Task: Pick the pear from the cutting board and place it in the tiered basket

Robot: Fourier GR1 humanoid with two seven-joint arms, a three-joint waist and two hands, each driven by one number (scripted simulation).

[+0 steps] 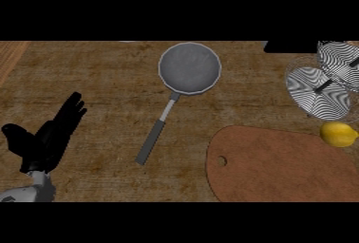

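A yellow pear (pixel 338 134) lies at the far right edge of the brown cutting board (pixel 280 166), close to the view's right border. Just above it stands the wire tiered basket (pixel 324 90), with round striped trays at the upper right. My left hand (pixel 45 137) rests at the lower left, fingers straight and pointing up, thumb spread to the left, holding nothing. It is far from the pear and the board. My right hand does not show anywhere.
A grey frying pan (pixel 189 67) lies at the top centre, its long handle (pixel 155 135) running down and left. The board has a small hole (pixel 223 161) near its left end. The wooden counter (pixel 105 95) surrounds everything.
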